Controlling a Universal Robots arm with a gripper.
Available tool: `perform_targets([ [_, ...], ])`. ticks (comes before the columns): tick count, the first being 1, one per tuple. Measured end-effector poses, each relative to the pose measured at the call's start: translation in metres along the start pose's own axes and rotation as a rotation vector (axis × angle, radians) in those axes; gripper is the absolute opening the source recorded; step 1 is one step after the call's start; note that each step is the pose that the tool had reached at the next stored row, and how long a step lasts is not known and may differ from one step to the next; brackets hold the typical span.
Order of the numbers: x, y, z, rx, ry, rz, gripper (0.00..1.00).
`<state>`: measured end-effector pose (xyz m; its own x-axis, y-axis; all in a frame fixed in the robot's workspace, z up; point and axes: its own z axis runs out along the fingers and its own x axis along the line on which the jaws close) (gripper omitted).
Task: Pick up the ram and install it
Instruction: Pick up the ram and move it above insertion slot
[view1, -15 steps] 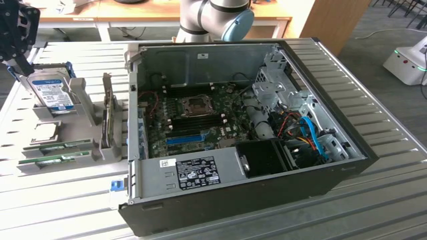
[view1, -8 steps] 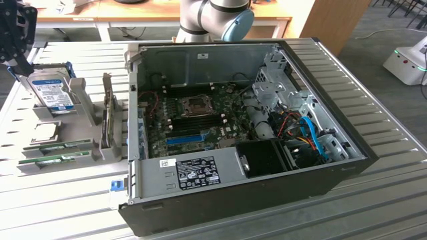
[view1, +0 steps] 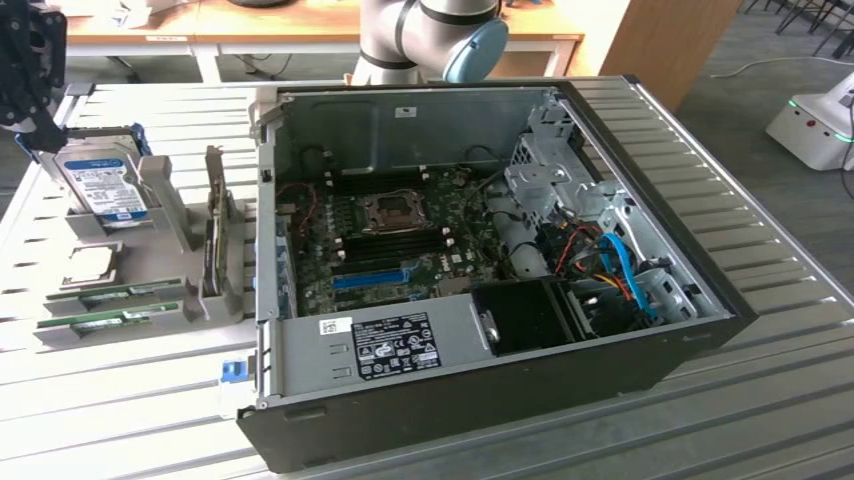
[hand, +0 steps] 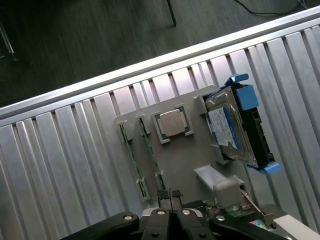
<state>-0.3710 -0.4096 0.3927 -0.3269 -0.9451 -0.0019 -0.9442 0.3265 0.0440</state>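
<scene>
Prob. empty end effector (hand: 170, 196) nr ram (hand: 151, 151)

No text, brand, number or sign is legible in either view. The hard drive (view1: 107, 185) carries a blue-and-white label (view1: 114, 195) whose fine print cannot be read, in the exterior view and in the wrist view alike. On the silver cover (view1: 300, 372) inside the computer case (view1: 467, 420), a white barcode sticker (view1: 334, 326) sits just beside a black sticker (view1: 396, 347) with white print and symbols; neither can be deciphered.
</scene>
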Motion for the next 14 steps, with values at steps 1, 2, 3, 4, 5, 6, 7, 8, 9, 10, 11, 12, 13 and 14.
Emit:
perform_targets([
  [1, 0.0000, 0.0000, 0.0000, 0.0000, 0.0007, -0.015, 0.11],
  [2, 0.0000, 0.0000, 0.0000, 0.0000, 0.0014, -0.031, 0.11],
  [3, 0.0000, 0.0000, 0.0000, -0.0001, 0.0020, -0.047, 0.11],
  [4, 0.0000, 0.0000, 0.0000, -0.0001, 0.0028, -0.064, 0.11],
  [5, 0.0000, 0.0000, 0.0000, -0.0001, 0.0035, -0.080, 0.11],
  [6, 0.0000, 0.0000, 0.0000, -0.0002, 0.0043, -0.096, 0.11],
  [7, 0.0000, 0.0000, 0.0000, -0.0002, 0.0050, -0.113, 0.11],
  [8, 0.0000, 0.0000, 0.0000, -0.0003, 0.0057, -0.129, 0.11],
  [9, 0.0000, 0.0000, 0.0000, -0.0003, 0.0064, -0.145, 0.11],
  [10, 0.0000, 0.0000, 0.0000, -0.0003, 0.0071, -0.161, 0.11],
  [11, 0.0000, 0.0000, 0.0000, -0.0003, 0.0078, -0.178, 0.11],
  [12, 0.0000, 0.0000, 0.0000, -0.0004, 0.0086, -0.194, 0.11],
  [13, 0.0000, 0.0000, 0.0000, -0.0004, 0.0092, -0.209, 0.11],
  [14, 0.0000, 0.0000, 0.0000, -0.0004, 0.0099, -0.225, 0.11],
])
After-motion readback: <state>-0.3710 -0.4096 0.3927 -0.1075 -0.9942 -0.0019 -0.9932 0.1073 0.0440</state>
